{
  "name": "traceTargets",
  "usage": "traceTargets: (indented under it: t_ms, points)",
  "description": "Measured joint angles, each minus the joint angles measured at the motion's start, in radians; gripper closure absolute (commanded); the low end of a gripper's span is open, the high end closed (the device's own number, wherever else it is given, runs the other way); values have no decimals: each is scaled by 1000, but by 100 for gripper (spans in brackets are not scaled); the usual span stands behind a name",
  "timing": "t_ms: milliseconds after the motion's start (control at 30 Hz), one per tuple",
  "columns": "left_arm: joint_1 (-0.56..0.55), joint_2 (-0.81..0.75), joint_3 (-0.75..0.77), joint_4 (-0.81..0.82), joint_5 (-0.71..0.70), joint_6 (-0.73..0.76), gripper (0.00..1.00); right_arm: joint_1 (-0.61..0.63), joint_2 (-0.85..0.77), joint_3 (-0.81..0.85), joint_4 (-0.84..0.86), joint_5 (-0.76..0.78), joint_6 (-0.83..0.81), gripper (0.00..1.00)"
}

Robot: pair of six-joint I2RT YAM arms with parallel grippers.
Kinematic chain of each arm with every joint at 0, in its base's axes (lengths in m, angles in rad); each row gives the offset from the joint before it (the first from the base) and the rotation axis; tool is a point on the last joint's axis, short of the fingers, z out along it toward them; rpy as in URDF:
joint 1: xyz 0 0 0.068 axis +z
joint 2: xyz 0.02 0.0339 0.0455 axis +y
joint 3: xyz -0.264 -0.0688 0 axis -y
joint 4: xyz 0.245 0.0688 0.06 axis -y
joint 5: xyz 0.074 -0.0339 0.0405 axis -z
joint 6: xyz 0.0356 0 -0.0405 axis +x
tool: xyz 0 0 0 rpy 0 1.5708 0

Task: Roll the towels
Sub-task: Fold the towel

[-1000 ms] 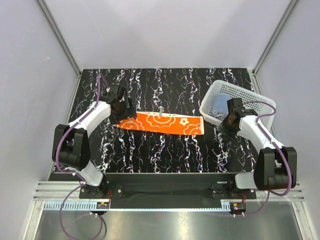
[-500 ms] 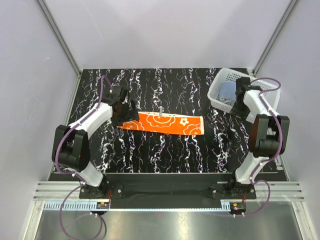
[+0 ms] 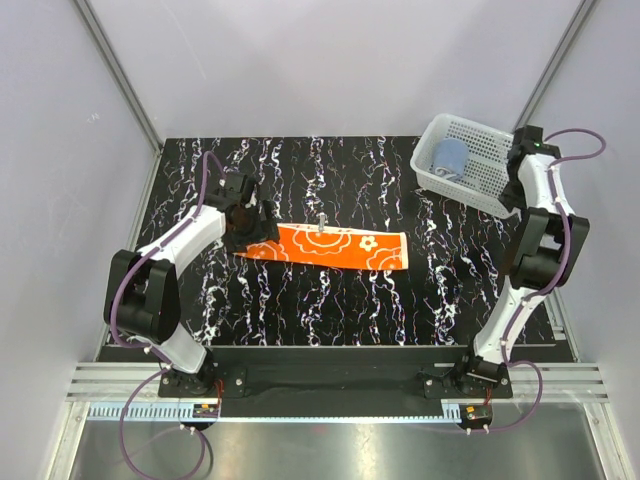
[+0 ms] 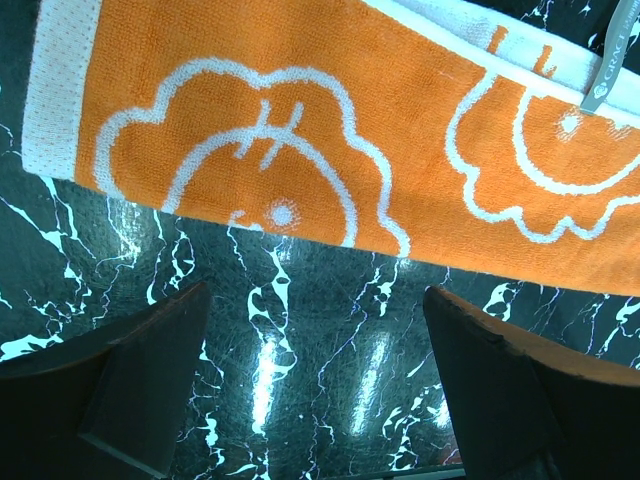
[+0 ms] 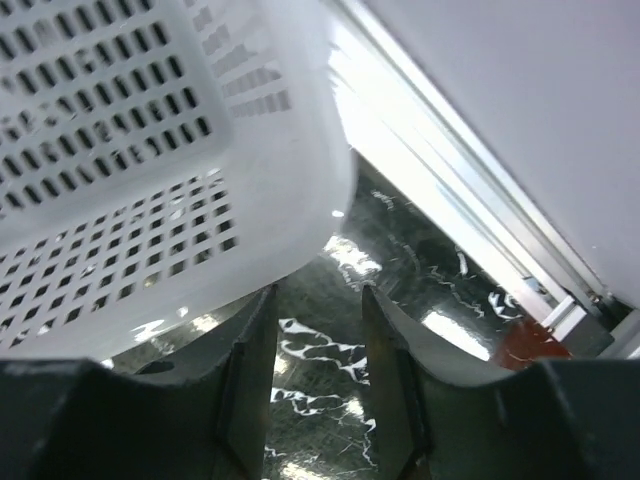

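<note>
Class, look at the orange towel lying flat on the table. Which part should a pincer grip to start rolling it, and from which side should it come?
Grip the orange towel at its white-bordered short end, coming from above on the left. The towel lies flat as a long strip, so a roll would start at a short end, and the open left pincer hovers near this one.

- My left wrist view's right edge cuts off the orange towel [image 4: 330, 110].
- The basket [image 3: 465, 190] holds the blue towel [image 3: 450, 157] in plain view.
- My right gripper [image 5: 316, 292] isn't gripping it.
</note>
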Motion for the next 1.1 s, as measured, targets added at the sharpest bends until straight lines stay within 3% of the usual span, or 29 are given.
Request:
traceTargets:
  t_ms: [267,433,567,700,867,900,967,1100]
  points:
    - [-11,0,0,-1,1,4,7,-65,61,101,-26,14,10,55]
    - [-13,0,0,-1,0,5,7,-52,43,81,20,-40,10,54]
    - [-13,-3,-1,-2,-9,3,7,30,-113,-72,80,-56,14,53]
    - [-10,-42,-38,11,-36,-13,7,237,-369,-229,91,-65,61,54]
    - [12,-95,-122,53,-37,-60,8,446,-698,-566,289,-391,182,68]
    - [19,-95,-134,63,-37,-71,8,456,-723,-636,343,-476,213,78]
    - [30,-95,-157,83,-39,-86,8,467,-715,-747,469,-652,281,82]
    - [52,-95,-183,112,-42,-107,8,498,-560,-839,621,-844,358,89]
